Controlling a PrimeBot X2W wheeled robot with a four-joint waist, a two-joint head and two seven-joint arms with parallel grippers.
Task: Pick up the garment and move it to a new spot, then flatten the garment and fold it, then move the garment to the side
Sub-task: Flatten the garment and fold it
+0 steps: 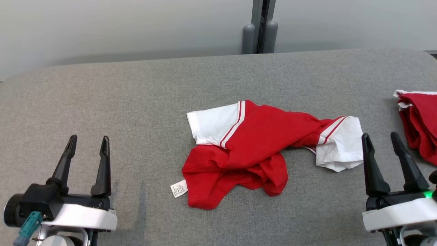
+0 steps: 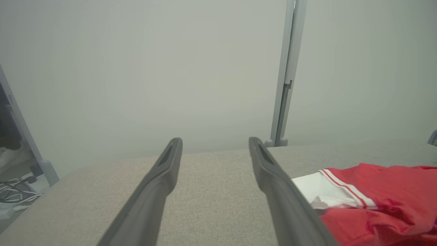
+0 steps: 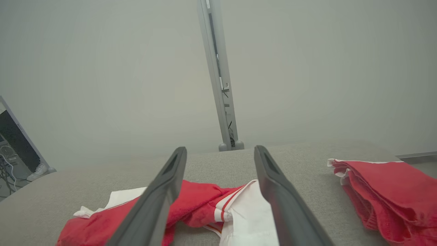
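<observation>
Garment (image 1: pixel 259 150) lies crumpled mid-table (image 1: pixel 136 102), untouched, both left gripper (image 1: pixel 88 141) and right gripper (image 1: pixel 381 138) spread wide and empty; main risk is a single-layer pinch dragging it bunched, lesser one the right arm snagging the folded red stack (image 1: pixel 421 126) nearby.

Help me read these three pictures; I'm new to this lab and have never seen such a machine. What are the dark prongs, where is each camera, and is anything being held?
The prongs are the fingers of a two-armed robot. The top picture looks down from its head: left gripper, right gripper. The other two come from cameras on each wrist, looking along the fingers. Both grippers are open and hold nothing. On the grey table lies a crumpled red and white shirt, and a second red garment sits at the right edge.
</observation>
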